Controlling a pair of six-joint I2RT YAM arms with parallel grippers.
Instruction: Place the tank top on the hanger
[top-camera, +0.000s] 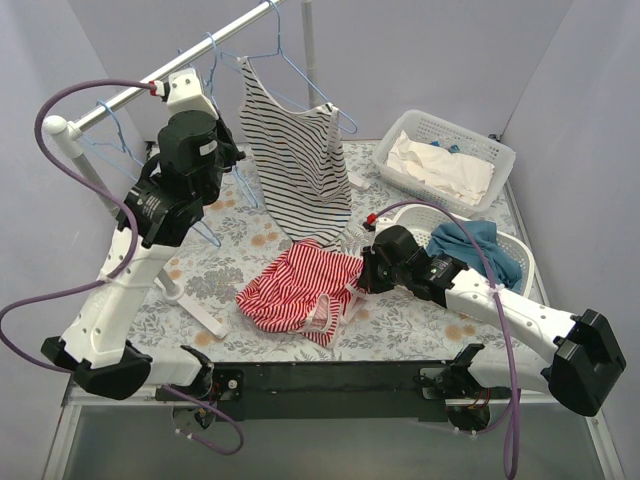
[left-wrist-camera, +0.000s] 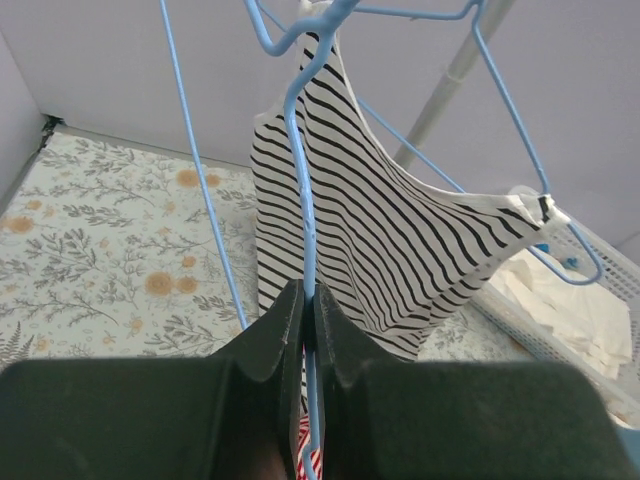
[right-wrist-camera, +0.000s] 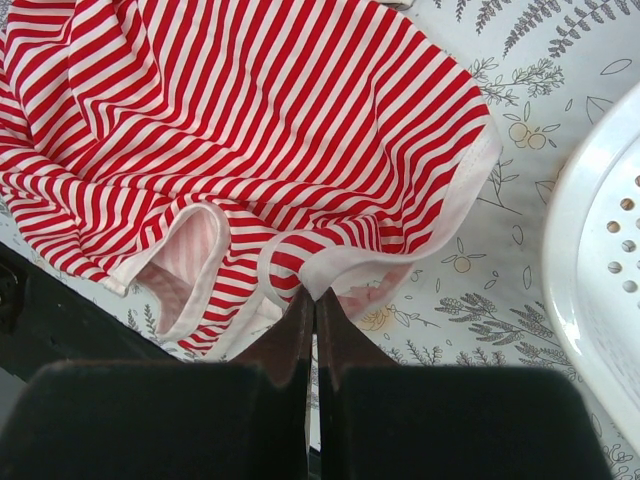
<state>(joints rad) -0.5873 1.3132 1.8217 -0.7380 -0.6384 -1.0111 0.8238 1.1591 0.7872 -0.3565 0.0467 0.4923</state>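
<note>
Left jaws clamp the hanger (left-wrist-camera: 306, 230), right jaws pinch the crumpled red-and-white striped tank top (right-wrist-camera: 250, 130).

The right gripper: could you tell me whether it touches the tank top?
Touching: the right wrist view shows the right gripper pinching the tank top.

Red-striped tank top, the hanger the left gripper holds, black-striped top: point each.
red-striped tank top (top-camera: 300, 285): top external view, middle of the crumpled body.
hanger (left-wrist-camera: 303, 190): left wrist view, near-vertical wire run.
black-striped top (top-camera: 300, 160): top external view, centre of the front.
</note>
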